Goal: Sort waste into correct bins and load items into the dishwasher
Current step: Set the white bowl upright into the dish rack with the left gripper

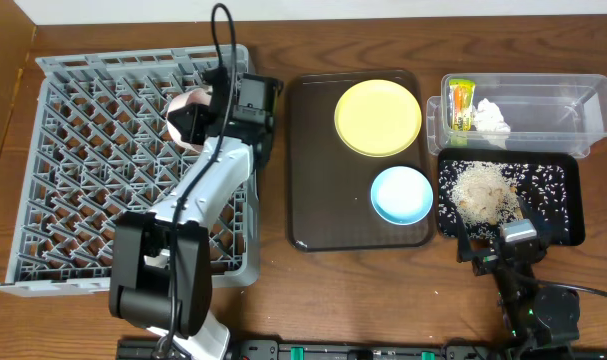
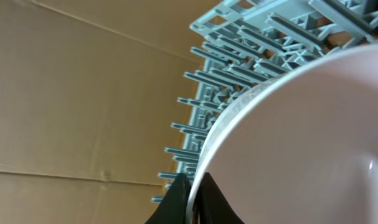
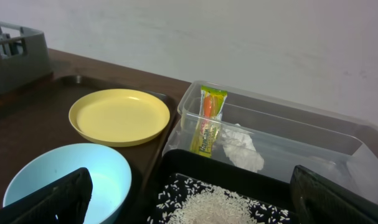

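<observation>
My left gripper [image 1: 205, 118] is shut on the rim of the white bowl [image 1: 188, 112], which it holds tilted on edge over the far right part of the grey dish rack [image 1: 93, 160]. In the left wrist view the bowl [image 2: 301, 143] fills the lower right of the frame, its rim pinched between the fingers [image 2: 193, 199], with the rack [image 2: 257, 43] behind it. My right gripper [image 1: 503, 240] is open and empty at the front edge of the black tray [image 1: 568, 200], which holds rice scraps [image 1: 486, 192]. The clear tub [image 1: 543, 110] holds the snack wrapper [image 1: 461, 103] and the tissue [image 1: 490, 117]. The cup and chopsticks are out of view.
The brown serving tray [image 1: 313, 150] carries the yellow plate [image 1: 378, 117] and the light blue bowl [image 1: 401, 193]. The right wrist view shows the plate [image 3: 119, 115], blue bowl [image 3: 70, 177], wrapper [image 3: 208, 121], tissue [image 3: 241, 149] and rice [image 3: 220, 208]. Cardboard stands left of the rack.
</observation>
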You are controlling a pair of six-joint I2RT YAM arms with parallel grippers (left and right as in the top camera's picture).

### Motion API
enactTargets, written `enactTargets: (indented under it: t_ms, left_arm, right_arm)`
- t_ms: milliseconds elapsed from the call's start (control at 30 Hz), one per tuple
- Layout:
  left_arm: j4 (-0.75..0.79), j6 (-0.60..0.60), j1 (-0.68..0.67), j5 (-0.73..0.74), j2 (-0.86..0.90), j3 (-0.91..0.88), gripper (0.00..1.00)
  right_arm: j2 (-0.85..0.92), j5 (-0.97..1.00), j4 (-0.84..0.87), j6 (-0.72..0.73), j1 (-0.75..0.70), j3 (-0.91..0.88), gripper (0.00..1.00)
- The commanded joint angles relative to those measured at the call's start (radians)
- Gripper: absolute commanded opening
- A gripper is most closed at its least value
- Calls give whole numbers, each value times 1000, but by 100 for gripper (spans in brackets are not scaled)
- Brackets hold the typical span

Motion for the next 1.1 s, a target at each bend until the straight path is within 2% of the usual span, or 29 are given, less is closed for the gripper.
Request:
enactTargets:
  t_ms: [0, 400, 567, 667, 700, 900, 967, 1067]
  left_arm:
    - [-9, 19, -14, -102, 24, 0, 7]
    - [-57, -21, -25, -105, 25, -35, 8]
    - [-75, -42, -90, -60, 25, -55, 8]
    - [-78, -47, -145, -60, 24, -55, 17]
    - [-78, -48, -161, -60, 24, -55, 27]
    - [-85, -108, -213, -49, -1, -55, 49]
    - [-119, -108, -227, 47, -31, -54, 53]
    - [-195, -139, -248, 330, -105, -54, 56]
  right_arm:
    - [0, 10, -4, 11, -6, -2, 99]
    - [0, 10, -4, 11, -6, -2, 99]
    - [0, 10, -4, 11, -6, -2, 99]
    - [0, 10, -4, 11, -6, -2, 99]
    - [0, 10, -4, 11, -7, -2, 99]
    - [0, 10, -4, 11, -6, -2, 99]
    - [0, 10, -4, 11, -6, -2, 99]
    - [0, 10, -4, 11, -6, -2, 99]
